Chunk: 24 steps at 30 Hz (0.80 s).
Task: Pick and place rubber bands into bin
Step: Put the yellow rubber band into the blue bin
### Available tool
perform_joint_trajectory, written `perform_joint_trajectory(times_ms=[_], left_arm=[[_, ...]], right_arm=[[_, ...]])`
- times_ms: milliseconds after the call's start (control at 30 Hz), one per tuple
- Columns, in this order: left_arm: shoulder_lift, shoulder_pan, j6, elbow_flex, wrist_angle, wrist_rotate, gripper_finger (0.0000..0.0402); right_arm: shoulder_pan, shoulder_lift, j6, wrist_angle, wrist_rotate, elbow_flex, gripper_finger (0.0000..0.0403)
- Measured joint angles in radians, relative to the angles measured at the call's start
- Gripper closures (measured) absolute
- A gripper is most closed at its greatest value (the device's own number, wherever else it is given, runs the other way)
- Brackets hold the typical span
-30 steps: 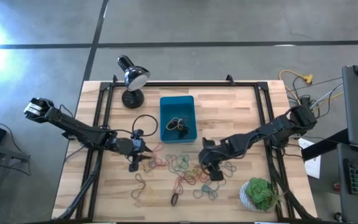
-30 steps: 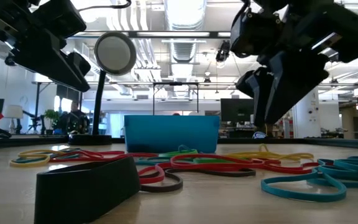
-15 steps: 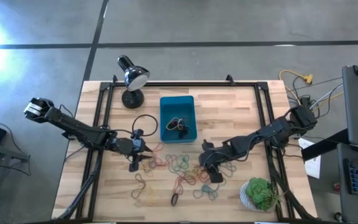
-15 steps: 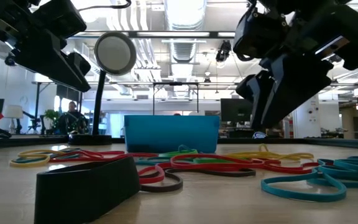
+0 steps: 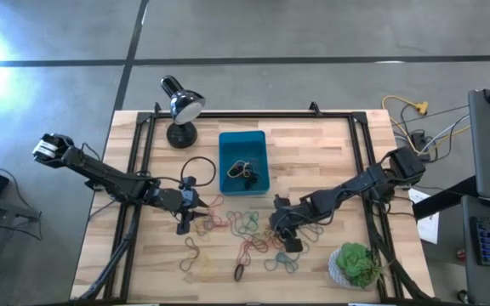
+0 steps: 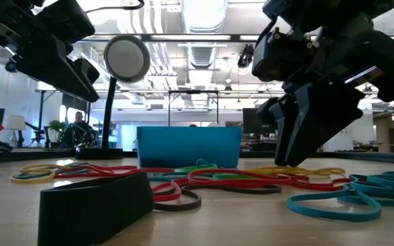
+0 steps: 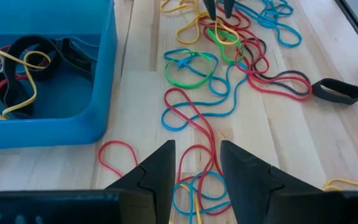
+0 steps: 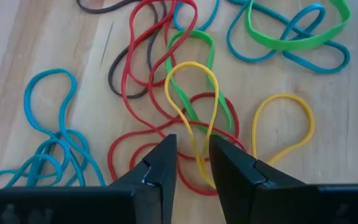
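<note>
Many rubber bands (image 5: 241, 231) in red, green, blue, yellow and black lie loose on the wooden table, just on the near side of the teal bin (image 5: 230, 144). A few bands (image 5: 245, 172) lie inside the bin. My right gripper (image 8: 193, 152) is open and low over the right part of the pile. Its fingers stand on either side of a yellow band's (image 8: 191, 63) two strands, which lie over red bands. In the low view its tips (image 6: 287, 161) reach down to the bands. My left gripper (image 7: 197, 158) is open over the pile's left part, beside the bin's (image 7: 55, 134) wall.
A black desk lamp (image 5: 181, 106) stands at the far left beside the bin. A green plant in a white pot (image 5: 356, 263) sits near the table's near right corner. Black frame rails (image 5: 143, 161) run along the table's sides. A black loop (image 5: 238, 272) lies near the near edge.
My right gripper has come down from above the pile until its tips are level with the bands, drifting slightly toward the table's left and near edges. The left arm and the bands have kept still.
</note>
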Motion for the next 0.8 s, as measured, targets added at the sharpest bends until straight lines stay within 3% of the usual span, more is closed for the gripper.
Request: perform_joint_trajectory(times_ms=[500,800], left_arm=[[0.0,0.0,0.0,-0.001,0.0,-0.007,0.029],[0.0,0.001,0.0,-0.001,0.0,-0.007,0.029]], right_arm=[[-0.001,0.03,-0.004,-0.018,0.014,-0.001,0.0319],[-0.002,0.013,-0.028,-0.033,0.016,-0.001,0.039]])
